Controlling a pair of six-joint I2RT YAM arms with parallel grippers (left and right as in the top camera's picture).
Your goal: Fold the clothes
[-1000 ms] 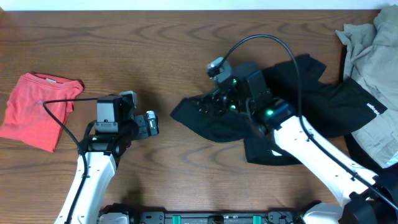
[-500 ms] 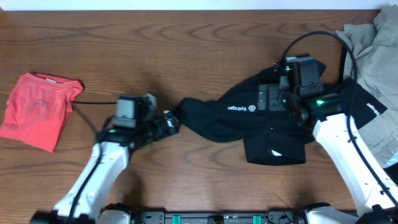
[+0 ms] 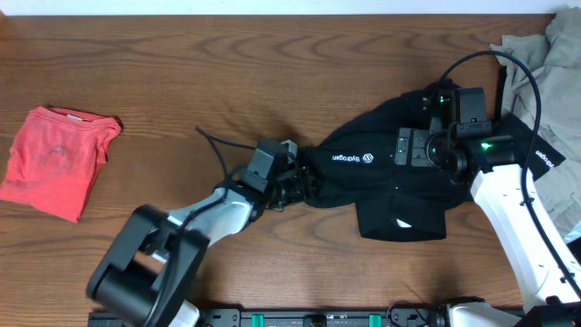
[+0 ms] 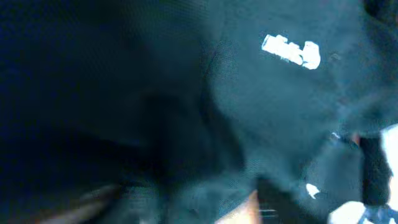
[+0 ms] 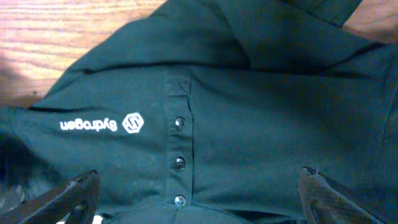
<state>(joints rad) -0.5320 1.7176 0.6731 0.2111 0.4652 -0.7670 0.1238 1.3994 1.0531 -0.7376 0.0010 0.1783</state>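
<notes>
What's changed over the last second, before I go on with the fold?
The left gripper swept right across the table to the left tip of the black shirt; whether it has closed on cloth cannot be told. The right gripper, fingers open, pulled back rightward over the shirt, uncovering the white logo. The red tee and beige garment stayed put.

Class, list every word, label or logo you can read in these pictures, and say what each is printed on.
"Sydrogen", white, beside a hexagon logo, on the chest of the black shirt.
White lettering on black fabric at the overhead view's right edge: too small to read.
White print in the left wrist view: blurred, unreadable.
</notes>
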